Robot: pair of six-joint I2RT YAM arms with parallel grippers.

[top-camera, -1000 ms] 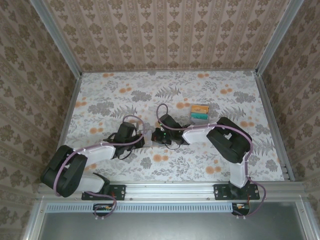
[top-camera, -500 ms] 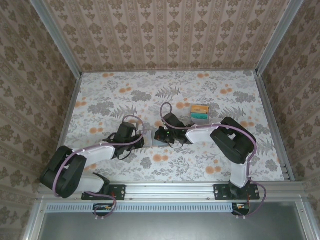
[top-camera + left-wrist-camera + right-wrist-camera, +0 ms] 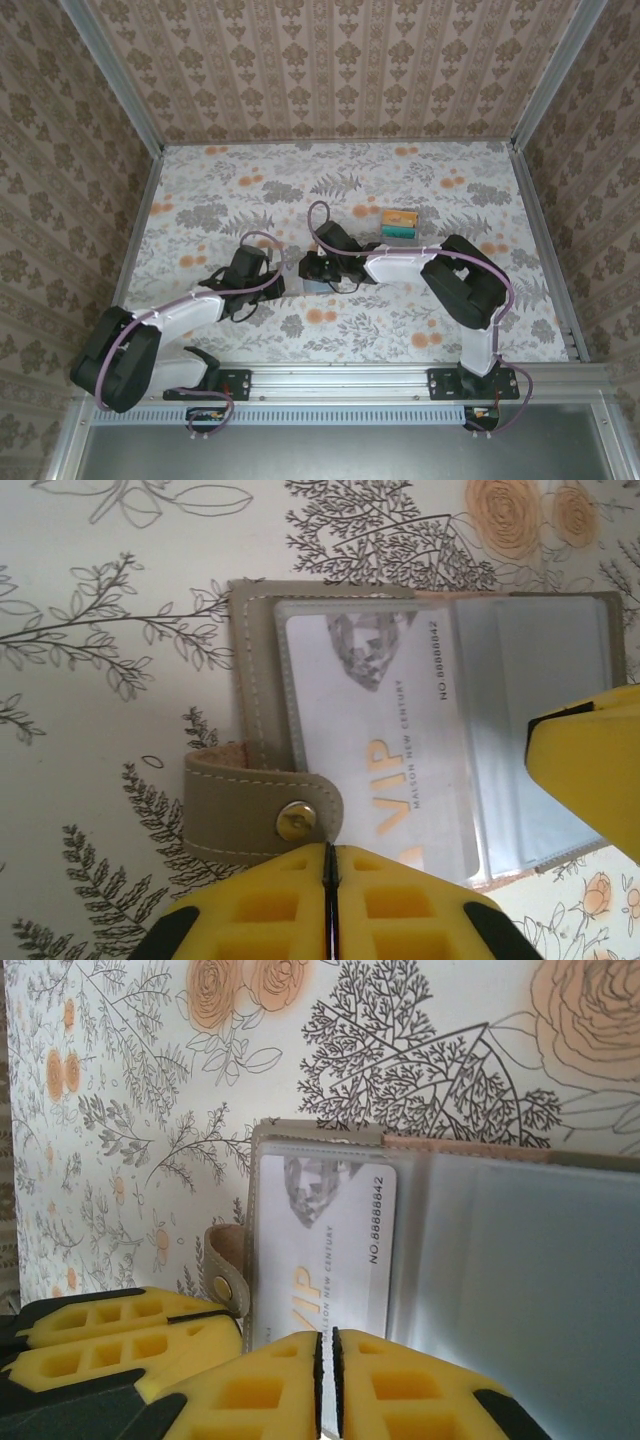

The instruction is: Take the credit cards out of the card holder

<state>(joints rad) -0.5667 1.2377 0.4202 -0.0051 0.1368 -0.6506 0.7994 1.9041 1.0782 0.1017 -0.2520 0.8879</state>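
Two grippers meet at the middle of the floral table (image 3: 230, 200), one on each side of the card holder (image 3: 520, 680). The holder lies flat and open, clear sleeves up and its taupe border showing on the left. A pale VIP card (image 3: 380, 740) sits inside the left sleeve. The snap tab (image 3: 255, 815) sticks out from the holder's left edge.

The left gripper (image 3: 328, 880) sits at the holder's near edge, just beside the snap tab, its yellow fingers drawn together to a hairline slit. The right gripper (image 3: 325, 1380) is at the same edge of the holder, its fingers likewise pressed nearly together. Whether either one pinches the holder's edge cannot be told.

A clear box of coloured cards (image 3: 400, 224) stands apart, farther back and to the right.
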